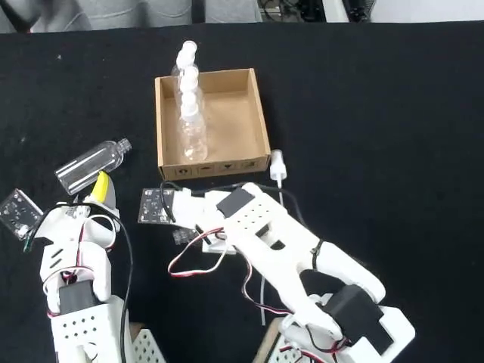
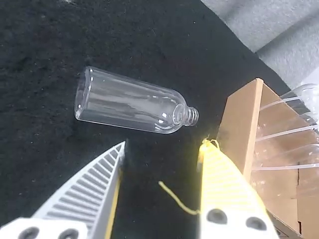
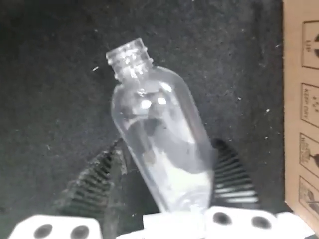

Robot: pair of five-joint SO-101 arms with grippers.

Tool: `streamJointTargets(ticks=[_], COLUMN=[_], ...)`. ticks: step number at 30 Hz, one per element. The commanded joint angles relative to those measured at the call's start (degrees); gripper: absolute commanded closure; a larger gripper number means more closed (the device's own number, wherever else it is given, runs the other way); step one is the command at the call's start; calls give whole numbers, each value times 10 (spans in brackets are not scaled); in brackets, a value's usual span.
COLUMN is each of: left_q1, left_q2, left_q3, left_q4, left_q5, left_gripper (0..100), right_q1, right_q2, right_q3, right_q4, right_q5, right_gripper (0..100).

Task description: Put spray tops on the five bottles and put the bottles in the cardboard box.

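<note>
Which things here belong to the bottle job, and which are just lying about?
For the job: cardboard box; capped bottles inside it; lying bottle, no top, on the black cloth; bottle, no top, between the right pincer's closing fingers; loose spray top beside the box.
Just lying about: black cloth; cables beyond its far edge.

Five bottles (image 1: 94, 165), one loose spray top (image 1: 277, 168), one cardboard box (image 1: 261, 113)

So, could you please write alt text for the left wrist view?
A clear, uncapped bottle lies on its side on the black table, just beyond the open left gripper, one finger grey, one yellow. Beside it stands a cardboard box holding more bottles.
</note>
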Motion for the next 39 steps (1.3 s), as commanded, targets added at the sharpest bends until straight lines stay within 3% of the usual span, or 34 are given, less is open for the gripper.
streamJointTargets(ticks=[1, 6, 14, 29, 34, 39], left_q1=[-9, -9, -10, -10, -10, -10], left_q2=[-5, -5, -5, -5, -5, -5], left_q3=[-2, -2, -2, -2, -2, -2], left_q4=[-11, -11, -11, -14, -14, -14], left_q5=[-1, -1, -1, -1, -1, -1], left_gripper=[788, 788, 788, 788, 788, 788], right_q1=[11, 11, 12, 13, 13, 11], right_q2=[-29, -29, -29, -29, -29, -29], right_q3=[-5, -15, -87, -119, -117, -117], right_q4=[-3, 1, 112, 156, 157, 156], right_q5=[-12, -75, -123, -123, -123, -122], right_gripper=[864, 864, 864, 856, 740, 723])
